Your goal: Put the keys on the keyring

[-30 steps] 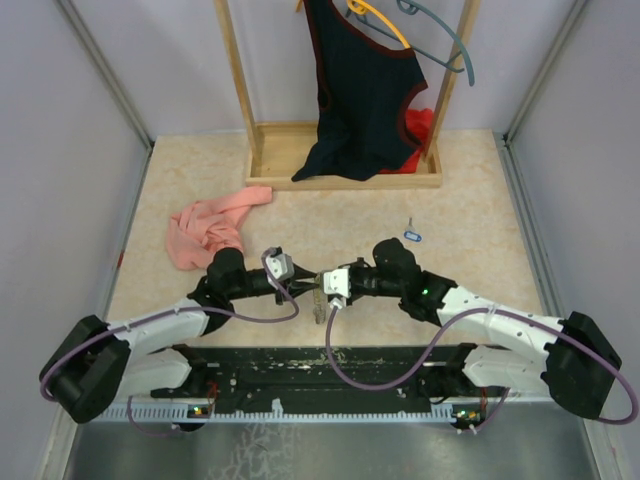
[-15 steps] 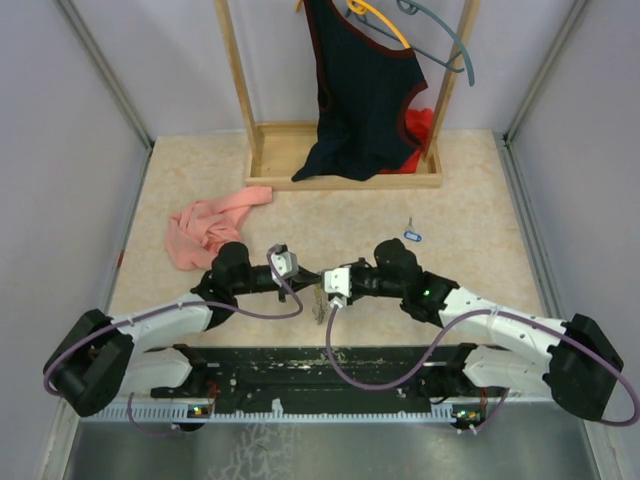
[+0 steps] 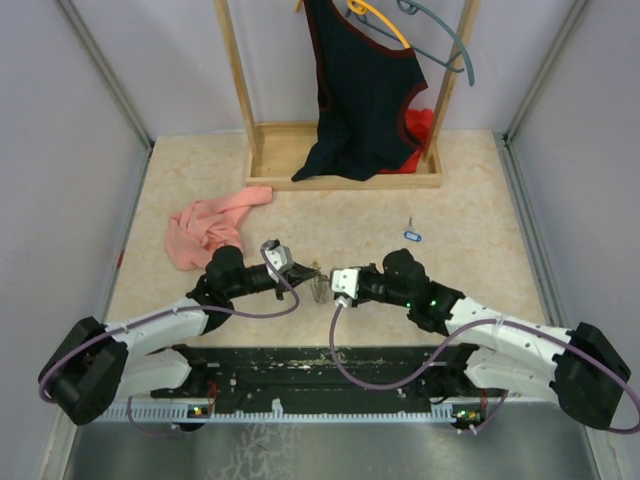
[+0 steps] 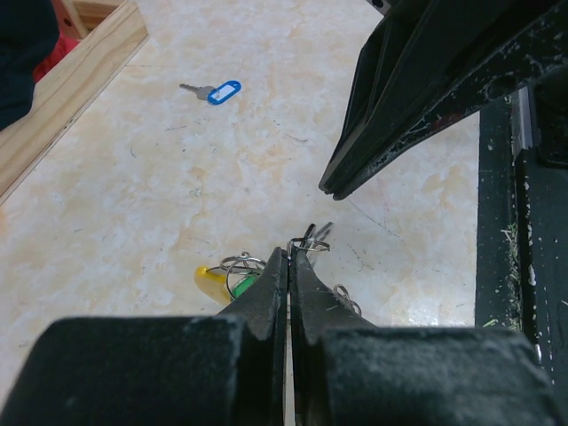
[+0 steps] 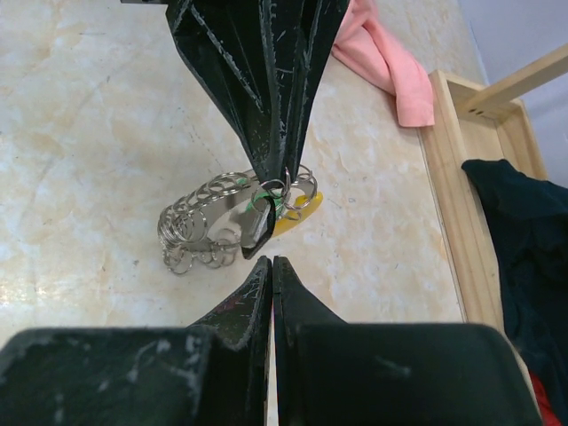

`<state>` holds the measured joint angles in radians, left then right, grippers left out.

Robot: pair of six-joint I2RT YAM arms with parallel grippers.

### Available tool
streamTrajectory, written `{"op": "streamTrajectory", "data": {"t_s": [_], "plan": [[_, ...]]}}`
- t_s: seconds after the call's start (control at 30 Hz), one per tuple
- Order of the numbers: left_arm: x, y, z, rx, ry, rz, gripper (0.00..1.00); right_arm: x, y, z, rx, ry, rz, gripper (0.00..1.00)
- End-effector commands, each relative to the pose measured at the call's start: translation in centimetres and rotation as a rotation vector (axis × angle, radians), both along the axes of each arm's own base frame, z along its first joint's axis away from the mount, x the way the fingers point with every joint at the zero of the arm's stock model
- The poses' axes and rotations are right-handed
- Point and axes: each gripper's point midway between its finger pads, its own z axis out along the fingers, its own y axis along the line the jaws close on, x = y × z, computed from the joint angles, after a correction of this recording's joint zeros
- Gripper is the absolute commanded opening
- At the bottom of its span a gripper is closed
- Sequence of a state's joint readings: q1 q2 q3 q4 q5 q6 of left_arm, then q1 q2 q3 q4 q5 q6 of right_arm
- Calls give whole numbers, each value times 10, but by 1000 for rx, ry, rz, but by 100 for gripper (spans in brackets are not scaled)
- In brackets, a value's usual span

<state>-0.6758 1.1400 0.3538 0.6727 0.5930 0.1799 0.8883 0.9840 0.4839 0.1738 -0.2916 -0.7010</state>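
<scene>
My left gripper (image 3: 312, 269) is shut on the keyring (image 3: 319, 287), a bunch of thin wire loops with a yellow piece (image 5: 298, 211) and a green key head (image 4: 238, 284). In the right wrist view the left fingertips (image 5: 269, 169) pinch a small loop while the bunch (image 5: 202, 228) hangs in the air. My right gripper (image 3: 334, 281) is shut and empty, its tips (image 5: 272, 263) just short of the bunch. A blue-headed key (image 3: 412, 236) lies alone on the table to the far right; it also shows in the left wrist view (image 4: 218, 91).
A pink cloth (image 3: 205, 228) lies behind the left arm. A wooden rack (image 3: 268, 160) at the back holds a dark garment (image 3: 362, 90) and hangers (image 3: 440, 40). The black table edge (image 3: 320, 365) runs along the near side.
My right gripper has moved slightly to the right, still close to the keyring. My left gripper has closed on the bunch.
</scene>
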Motion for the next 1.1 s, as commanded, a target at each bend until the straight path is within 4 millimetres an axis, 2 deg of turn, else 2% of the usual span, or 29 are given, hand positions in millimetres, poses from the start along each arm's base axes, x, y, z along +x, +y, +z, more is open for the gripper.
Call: {"op": "streamTrajectory", "data": {"t_s": [0.0, 0.27, 0.63, 0.73, 1.07], "plan": [[2, -1, 20, -63, -22, 10, 1, 3, 10, 12, 50, -10, 11, 0], [2, -2, 23, -75, -14, 12, 1, 3, 5, 28, 138, -39, -23, 0], [4, -1, 24, -88, 25, 35, 1, -4, 30, 47, 234, -37, 82, 26], [4, -1, 26, -96, 35, 42, 1, -3, 35, 47, 257, -36, 88, 29], [4, -3, 30, -127, 61, 46, 1, 3, 41, 33, 243, -14, 77, 29]]}}
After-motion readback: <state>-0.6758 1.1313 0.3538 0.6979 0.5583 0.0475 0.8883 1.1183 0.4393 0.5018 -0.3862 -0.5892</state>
